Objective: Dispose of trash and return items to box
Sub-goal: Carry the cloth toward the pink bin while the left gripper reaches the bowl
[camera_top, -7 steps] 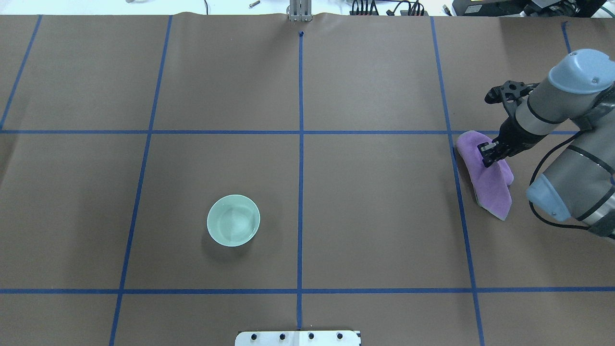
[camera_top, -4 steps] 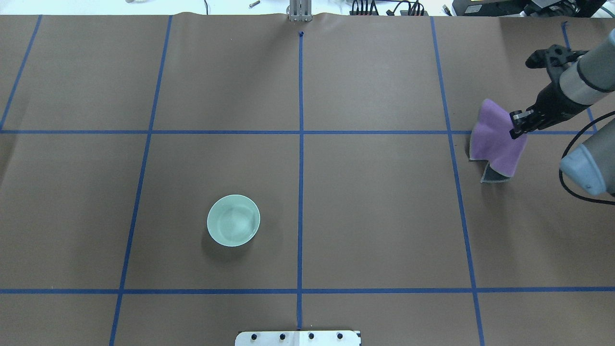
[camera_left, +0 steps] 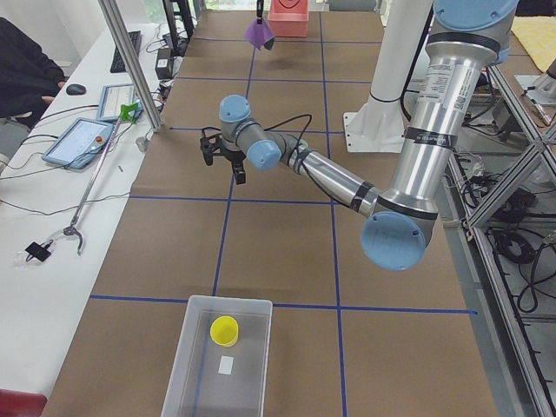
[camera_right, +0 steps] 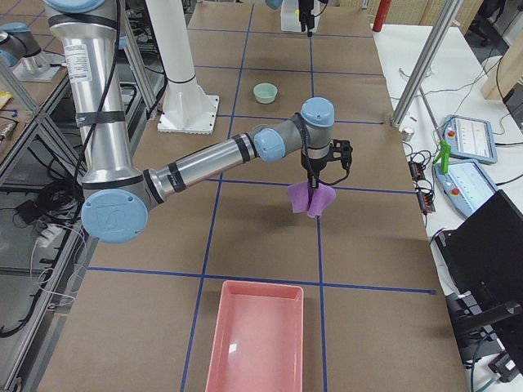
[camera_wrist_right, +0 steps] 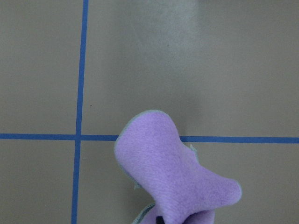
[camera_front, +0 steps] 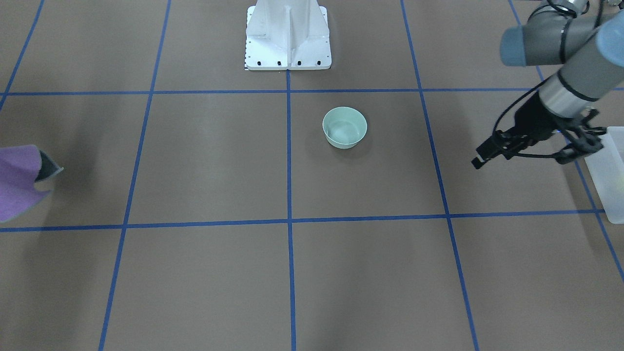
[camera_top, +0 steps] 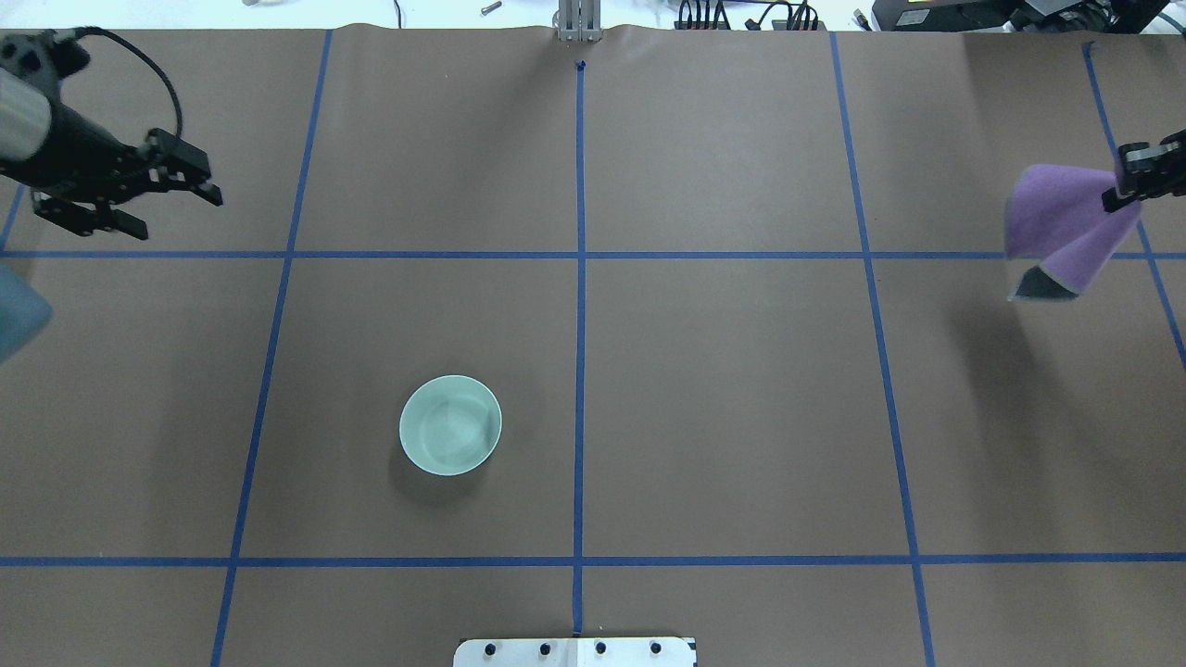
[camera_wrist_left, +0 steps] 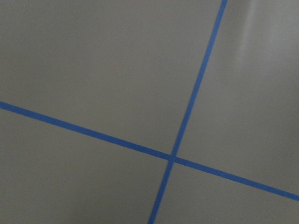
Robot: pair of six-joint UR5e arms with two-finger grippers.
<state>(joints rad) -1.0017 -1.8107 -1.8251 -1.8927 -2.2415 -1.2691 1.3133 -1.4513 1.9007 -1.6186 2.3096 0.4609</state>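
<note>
The right end effector (camera_top: 1126,185) grips a purple cloth (camera_top: 1056,222) above the bench (camera_top: 723,371); the left end effector (camera_top: 183,216) hangs with jaws apart. The mint-green bowl (camera_top: 450,425) sits on the bench, the yellow cup (camera_left: 224,329) inside the box (camera_left: 185,352).

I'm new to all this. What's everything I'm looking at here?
bowl: one, mint green, on the table, left of centre.
cup: one, yellow, inside the box.
box: one, frosted white, table's left end.
cloth: one, purple, hanging from the right fingers.
tray: one, pink, table's right end.
table: one, brown with blue tape lines.
pedestal: one, white, robot's side of table.
left fingers: pair, black, open, over the table.
right fingers: pair, black, shut on the cloth.
</note>
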